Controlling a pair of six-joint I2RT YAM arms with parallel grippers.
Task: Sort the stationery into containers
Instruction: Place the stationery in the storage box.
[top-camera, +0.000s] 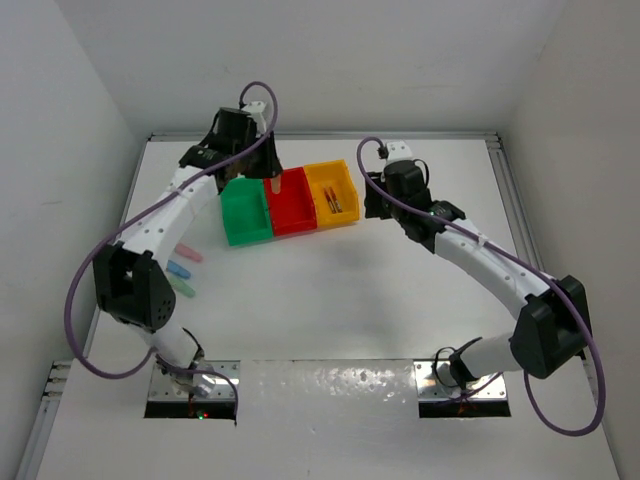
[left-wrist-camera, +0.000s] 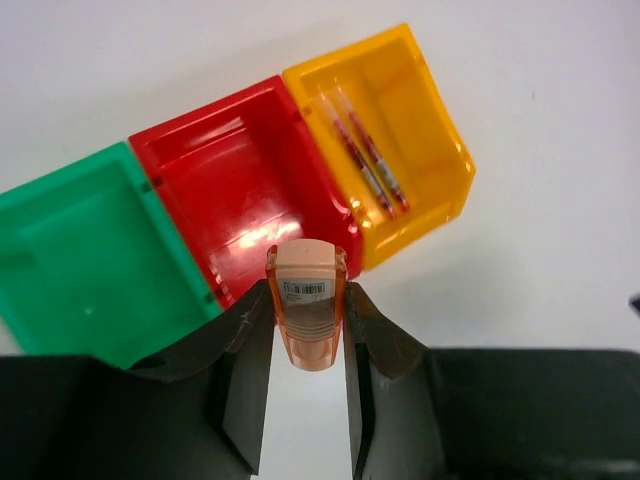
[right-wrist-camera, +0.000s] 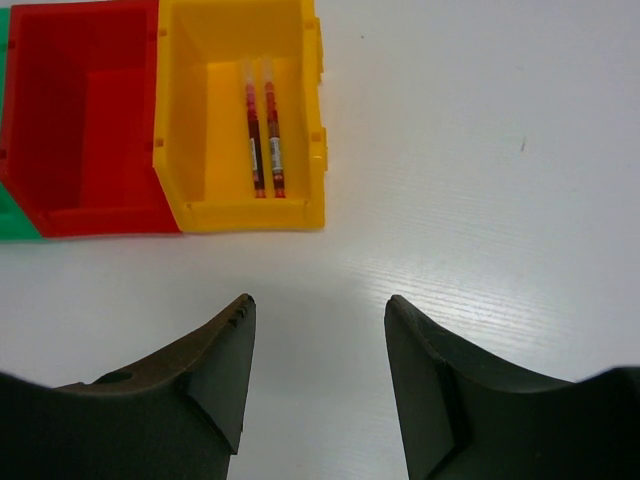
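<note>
My left gripper is shut on a short orange stick with a barcode label. It holds the stick above the edge of the red bin. The green bin and the yellow-orange bin flank the red one in a joined row. Two thin red-orange pens lie in the yellow-orange bin and also show in the right wrist view. My right gripper is open and empty over bare table, just right of the yellow-orange bin.
Three stubby sticks lie on the table at the left: a pinkish-orange one, a bluish one and a teal one. White walls close in the table on the left, back and right. No tape roll shows.
</note>
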